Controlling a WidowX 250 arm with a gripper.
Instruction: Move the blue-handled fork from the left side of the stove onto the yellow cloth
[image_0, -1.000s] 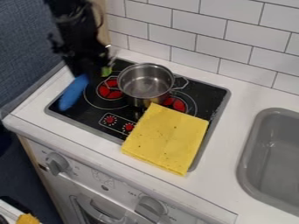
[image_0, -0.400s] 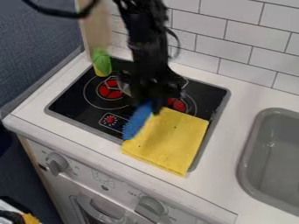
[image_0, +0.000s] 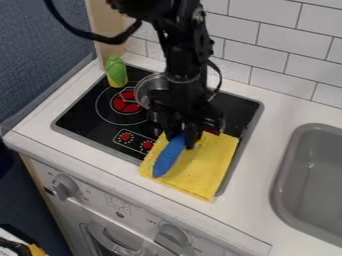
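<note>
Blue object (image_0: 169, 156), dark-specked yellow cloth (image_0: 204, 172), green-and-yellow toy corn (image_0: 116, 72), 2 red knobs (image_0: 125, 136), grey-lined white tiles (image_0: 250, 52)

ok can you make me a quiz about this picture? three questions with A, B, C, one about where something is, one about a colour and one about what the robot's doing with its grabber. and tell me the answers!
1. Where is the green and yellow toy?
A) In the sink
B) Inside the pot
C) At the far left corner of the stove top

2. What colour is the cloth?
A) Yellow
B) Red
C) White

3. What is the end effector doing?
A) Holding the pot
B) Holding a blue thing
C) Holding nothing

Answers:
1. C, because the toy stands upright at that corner, as you look at the picture.
2. A, because the part you can see is bright yellow.
3. B, because the blue thing's top end is between its fingers.
</note>
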